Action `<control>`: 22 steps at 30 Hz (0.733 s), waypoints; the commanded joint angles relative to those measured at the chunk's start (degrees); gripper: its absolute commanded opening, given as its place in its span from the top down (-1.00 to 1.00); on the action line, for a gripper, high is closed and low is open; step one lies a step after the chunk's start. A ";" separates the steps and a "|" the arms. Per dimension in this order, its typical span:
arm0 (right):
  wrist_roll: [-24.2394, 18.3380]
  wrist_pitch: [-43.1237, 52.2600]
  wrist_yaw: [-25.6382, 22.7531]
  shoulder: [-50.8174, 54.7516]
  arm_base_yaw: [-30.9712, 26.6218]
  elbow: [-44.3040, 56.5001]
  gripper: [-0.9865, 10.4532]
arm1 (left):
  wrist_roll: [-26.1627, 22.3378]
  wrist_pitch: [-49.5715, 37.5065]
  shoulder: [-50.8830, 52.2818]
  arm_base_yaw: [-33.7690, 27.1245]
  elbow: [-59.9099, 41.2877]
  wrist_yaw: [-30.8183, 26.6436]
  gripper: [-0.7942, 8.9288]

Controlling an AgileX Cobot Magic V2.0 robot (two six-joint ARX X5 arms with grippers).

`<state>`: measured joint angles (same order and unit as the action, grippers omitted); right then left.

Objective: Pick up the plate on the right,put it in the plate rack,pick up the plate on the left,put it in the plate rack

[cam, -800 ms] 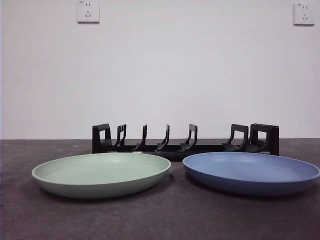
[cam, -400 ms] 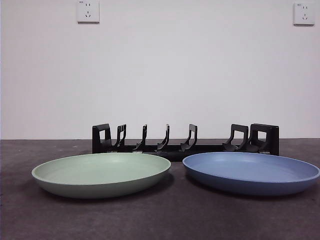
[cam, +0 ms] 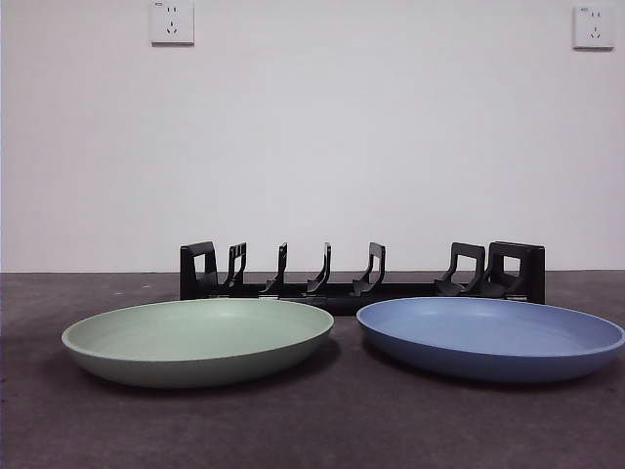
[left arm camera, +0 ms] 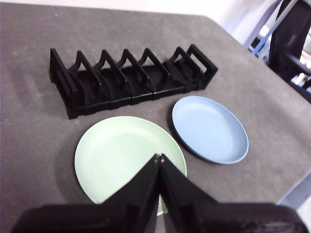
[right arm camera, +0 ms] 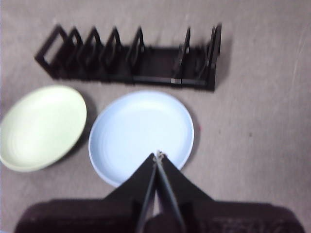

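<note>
Nothing is changing across the last second in the front view: the green plate (cam: 198, 340) and the blue plate (cam: 491, 336) are lying flat on the dark surface (cam: 322, 430) exactly where they were, both just in front of the plate rack (cam: 361, 274), and no arm is entering that view.

The rack is standing with all its slots vacant, the green plate before its left half and the blue plate before its right half, the two rims near each other but apart.

The left pincer (left arm camera: 159, 158) is hanging clenched and holding nothing above the green plate's near rim. The right pincer (right arm camera: 158, 155) is likewise clenched above the blue plate's near edge.

Judging from this, the task is only beginning; the right plate is waiting to be picked first.
</note>
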<state>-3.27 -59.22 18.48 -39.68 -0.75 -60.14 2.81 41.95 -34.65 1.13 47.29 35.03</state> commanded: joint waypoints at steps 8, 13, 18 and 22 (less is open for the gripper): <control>-1.92 -1.20 2.99 -1.42 0.00 -0.17 0.83 | -4.90 2.89 -2.51 1.66 2.05 2.25 0.84; -1.55 -1.20 3.72 -1.42 0.00 -0.17 0.42 | -4.92 2.16 -2.64 3.13 2.38 2.97 -0.18; -0.02 -1.20 6.12 -2.03 0.00 -0.17 -0.23 | -5.07 2.19 -4.79 5.27 4.70 6.56 -0.53; 0.26 -1.29 7.06 -2.58 0.00 -0.17 -0.22 | -6.34 2.49 -6.88 7.04 6.60 6.58 -0.52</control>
<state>-3.42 -60.60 25.47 -42.39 -0.75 -60.20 -2.57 44.66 -41.63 8.05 53.71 41.28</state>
